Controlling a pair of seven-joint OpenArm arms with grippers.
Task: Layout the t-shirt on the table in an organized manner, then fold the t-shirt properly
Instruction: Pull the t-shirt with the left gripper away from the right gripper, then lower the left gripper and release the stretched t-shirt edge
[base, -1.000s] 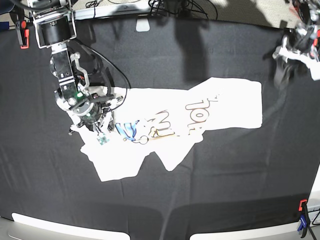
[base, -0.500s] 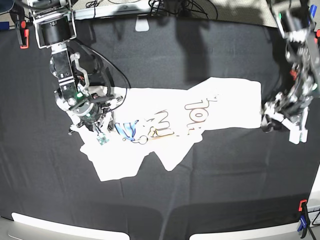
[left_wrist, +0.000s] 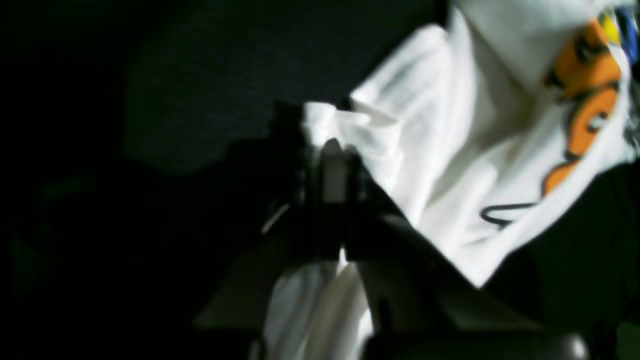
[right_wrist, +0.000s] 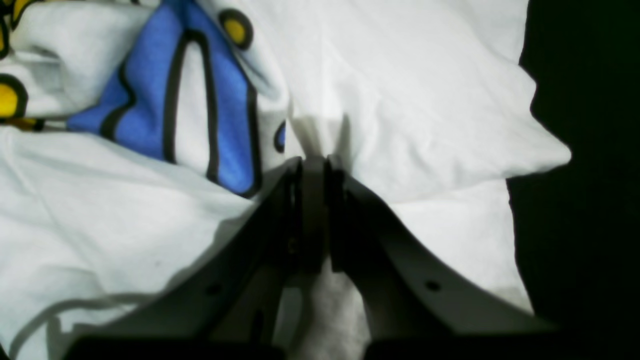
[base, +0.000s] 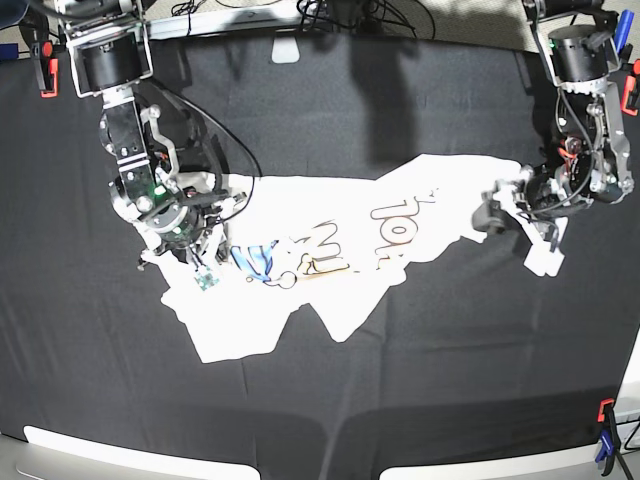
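You had a large flat table covered in wrinkled black cloth (base: 420, 340), with an orange clamp (base: 45, 75) at its far edge on the base view's left and an orange and blue clamp (base: 605, 432) at its near corner on the right. A white short-sleeved cloth t-shirt with a blue, yellow and orange cartoon-letter print (base: 330, 250) lay crumpled directly on the cloth, spread unevenly across the middle.

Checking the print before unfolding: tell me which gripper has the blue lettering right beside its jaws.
The right gripper. Its jaws are shut on the t-shirt next to a blue, black-outlined letter; the left gripper pinches white cloth, with orange lettering farther off.
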